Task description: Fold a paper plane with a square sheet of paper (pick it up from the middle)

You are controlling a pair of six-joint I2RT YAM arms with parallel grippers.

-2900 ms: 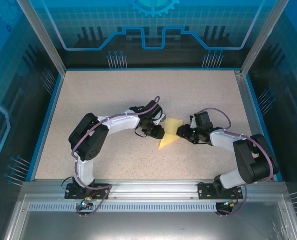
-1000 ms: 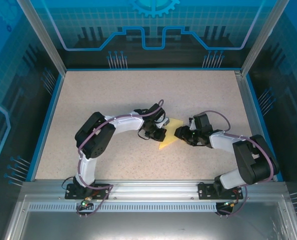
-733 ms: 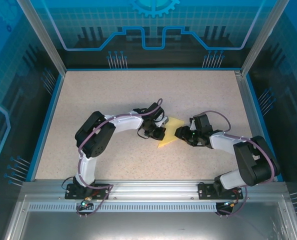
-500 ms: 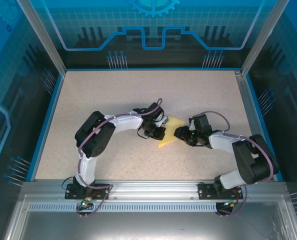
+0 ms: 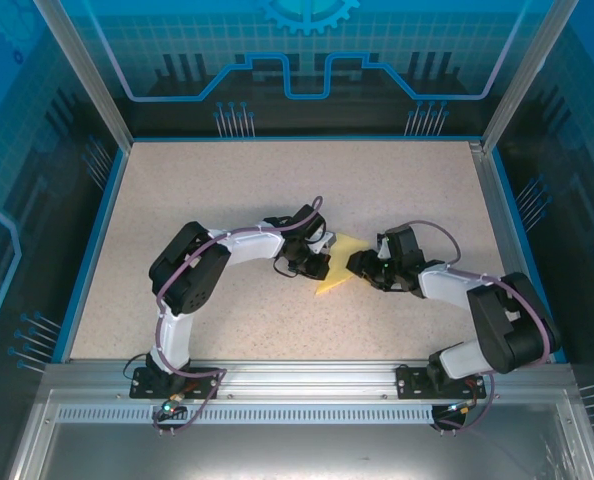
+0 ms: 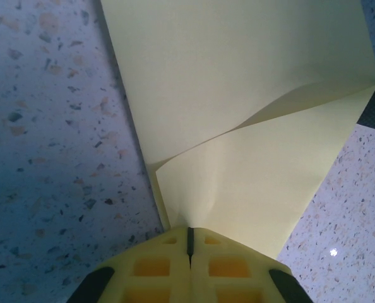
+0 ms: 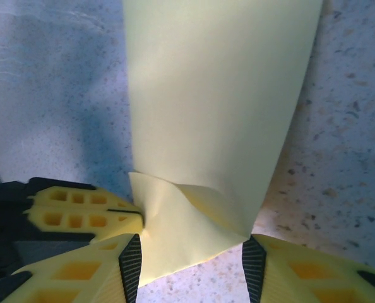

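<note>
As the square sheet of paper (image 5: 335,272), in the middle of the counter (image 5: 227,190), looks light and floppy, corners suit gripping: left pincer (image 6: 189,232) clamps one; right pincer (image 7: 187,249) stands half open astride another.

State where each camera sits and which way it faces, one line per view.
Top external: above and behind the arm bases, facing down on the speckled table; both arms show, left gripper and right gripper meeting at the pale yellow folded paper sheet.
Left wrist: on the left arm, facing along its shut gripper, which pinches the paper.
Right wrist: on the right arm, facing past its open gripper onto the paper.
All views share the paper.
</note>
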